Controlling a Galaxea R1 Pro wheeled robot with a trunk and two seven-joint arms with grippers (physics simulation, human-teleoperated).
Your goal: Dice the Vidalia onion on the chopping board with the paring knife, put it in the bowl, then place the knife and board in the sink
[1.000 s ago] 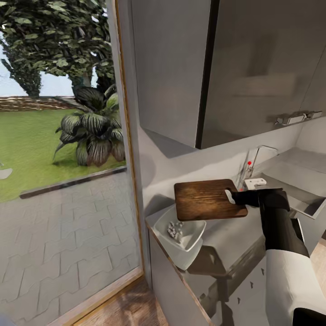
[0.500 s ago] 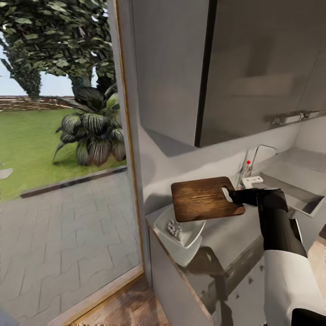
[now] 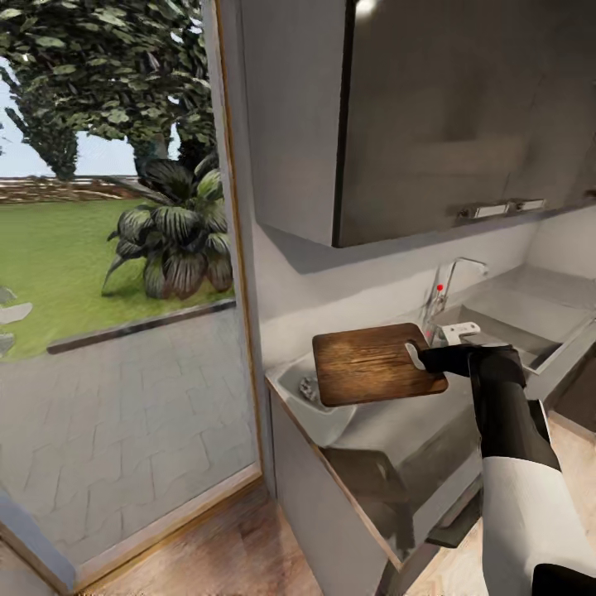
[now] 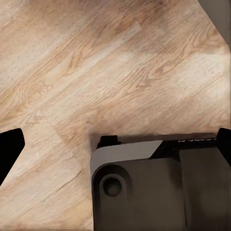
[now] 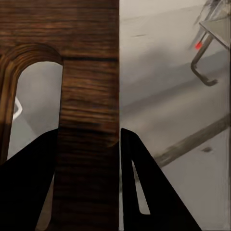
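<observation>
Now chopping board [image 3: 377, 363] hides more bowl [image 3: 310, 397] — right end effector [image 3: 424, 358] clamped.

My black claw [image 3: 424, 358] gripped the dark brown, grained chopping board [image 3: 372, 364] above the white bowl [image 3: 310, 397] and grey countertop [image 3: 397, 426].

The board [image 3: 372, 362] hangs flat above the countertop's [image 3: 389, 422] left end, over the bowl [image 3: 308, 397] at the corner. The sink [image 3: 513, 319] lies toward the right end.
</observation>
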